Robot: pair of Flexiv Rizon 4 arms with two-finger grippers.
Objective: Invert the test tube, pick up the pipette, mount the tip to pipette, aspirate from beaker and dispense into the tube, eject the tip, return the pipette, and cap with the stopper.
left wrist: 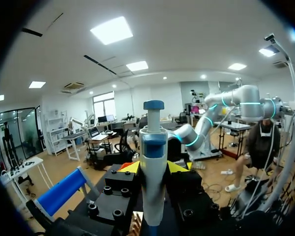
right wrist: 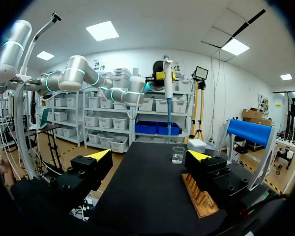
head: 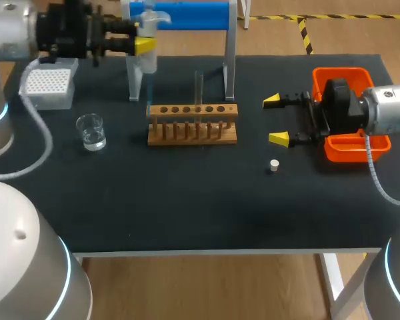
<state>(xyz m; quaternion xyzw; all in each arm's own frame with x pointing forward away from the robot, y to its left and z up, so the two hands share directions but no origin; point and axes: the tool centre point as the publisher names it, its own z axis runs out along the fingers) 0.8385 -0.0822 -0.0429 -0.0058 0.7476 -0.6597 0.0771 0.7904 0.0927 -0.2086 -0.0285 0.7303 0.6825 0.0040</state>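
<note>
My left gripper [head: 144, 45] pinches the white-and-blue plastic pipette [head: 149, 63] upright above the back of the black table [head: 187, 207], at eleven o'clock from the six-hole wooden rack [head: 193, 124]. Both yellow-tipped fingers press the pipette's body from opposite sides. A clear glass test tube [head: 199, 90] stands upright in the rack. The small glass beaker [head: 91, 131], with clear liquid in its bottom, sits at nine o'clock from the rack. The white box of pipette tips [head: 49, 83] lies at eleven o'clock from the beaker, under my left arm. At twelve o'clock from the rack rises the metal stand with a blue roller [head: 187, 15], just beside the pipette. My right gripper [head: 276, 120] hangs at three o'clock from the rack with its fingers spread wide apart, pointing toward the rack. The orange plastic bin [head: 340, 72] sits beneath my right wrist. The small cream stopper [head: 274, 165] rests on the table at seven o'clock from the right gripper, near it but not touching.
</note>
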